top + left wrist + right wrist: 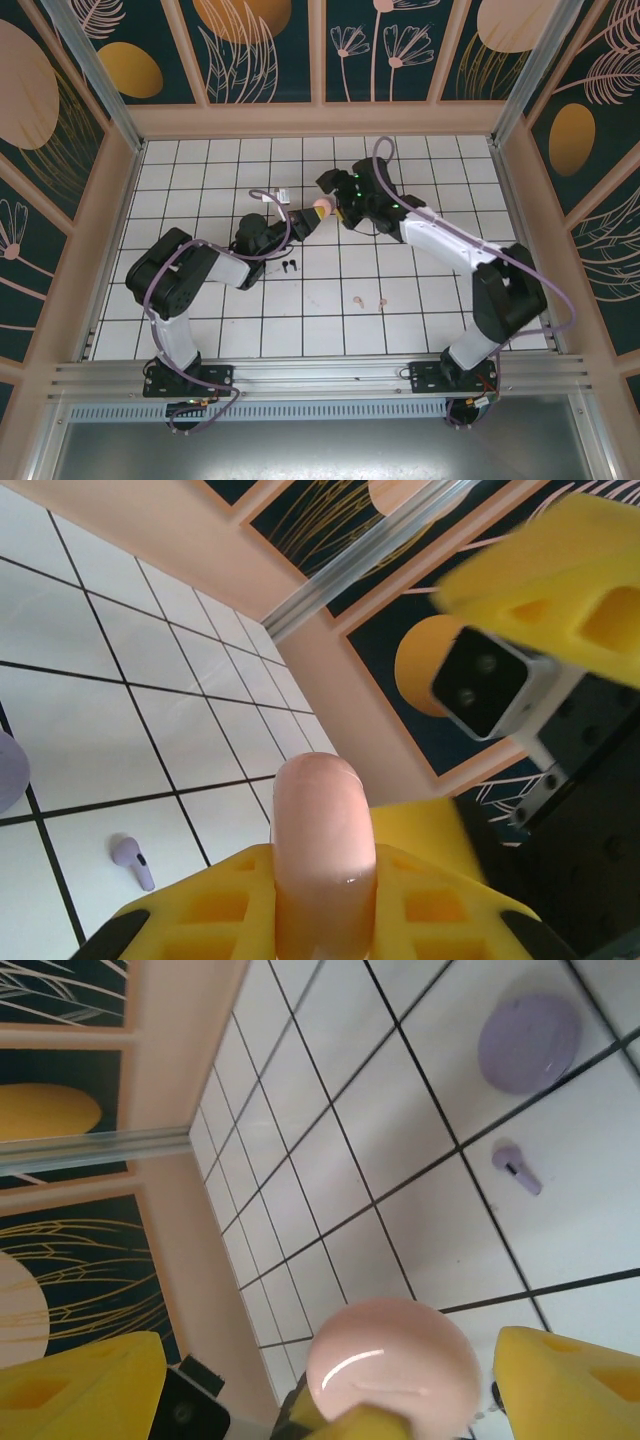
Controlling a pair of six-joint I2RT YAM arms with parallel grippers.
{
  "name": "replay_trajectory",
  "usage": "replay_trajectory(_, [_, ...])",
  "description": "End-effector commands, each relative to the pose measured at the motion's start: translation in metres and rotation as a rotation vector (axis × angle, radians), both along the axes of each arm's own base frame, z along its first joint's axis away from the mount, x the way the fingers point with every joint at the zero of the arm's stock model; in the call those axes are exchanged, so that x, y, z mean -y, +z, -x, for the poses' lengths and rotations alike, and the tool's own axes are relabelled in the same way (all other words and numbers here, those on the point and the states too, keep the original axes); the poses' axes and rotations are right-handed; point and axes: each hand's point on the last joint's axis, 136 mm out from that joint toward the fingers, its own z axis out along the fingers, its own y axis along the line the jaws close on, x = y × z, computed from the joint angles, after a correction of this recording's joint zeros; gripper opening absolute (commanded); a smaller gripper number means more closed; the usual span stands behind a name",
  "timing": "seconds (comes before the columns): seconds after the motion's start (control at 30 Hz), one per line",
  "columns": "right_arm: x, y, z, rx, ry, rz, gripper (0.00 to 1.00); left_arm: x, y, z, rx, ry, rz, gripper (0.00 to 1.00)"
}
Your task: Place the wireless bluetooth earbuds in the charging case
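So the tiled table is the stage, and the left arm and right arm meet nose to nose over the middle of it, up off the surface. Looks like a mid-air setup: one side holds, the other works.

The left gripper is clamped narrow on the pink case. Its yellow fingers pinch the flat faces, so the case stands on edge with the rim poking out toward the other arm. My guess is that leaves the seam reachable for opening.

The right gripper is spread wide, fingers either side of the case with clear gaps, gripping nothing. It reads as lined up on the case rather than holding it. Can't tell whether the lid is open at all.

The lilac case sits on the tiles below, with one lilac bud lying just beside it. The black buds lie together near the left arm. The pink buds lie nearer the front edge, well apart from their case, so nothing is in a case yet.
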Motion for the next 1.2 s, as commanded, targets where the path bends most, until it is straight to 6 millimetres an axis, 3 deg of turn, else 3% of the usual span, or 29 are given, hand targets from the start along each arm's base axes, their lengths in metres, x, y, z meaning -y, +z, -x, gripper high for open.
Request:
replay_trajectory(0.0, [0.029,0.022,0.010,0.176,0.045,0.075,0.88,0.002,0.025,0.012,0.068,-0.054,-0.026,0.00])
replay_trajectory(0.07, [0.047,0.029,0.011,0.297,0.098,0.079,0.88,0.003,0.026,0.015,0.080,-0.088,-0.071,0.00])
replay_trajectory(0.17, [0.056,0.045,0.026,0.495,0.221,0.082,0.88,0.005,0.040,0.020,0.122,-0.149,-0.126,0.00])
replay_trajectory(0.33, [0.054,0.051,0.055,0.693,0.401,0.104,0.87,0.014,0.052,0.029,0.151,-0.270,-0.177,0.00])
replay_trajectory(0.6, [0.042,0.043,0.070,0.729,0.526,0.093,0.84,0.026,0.063,0.036,0.156,-0.382,-0.164,0.00])
replay_trajectory(1.17, [0.032,0.027,0.051,0.677,0.549,0.120,0.79,0.029,0.072,0.044,0.158,-0.418,-0.127,0.00])
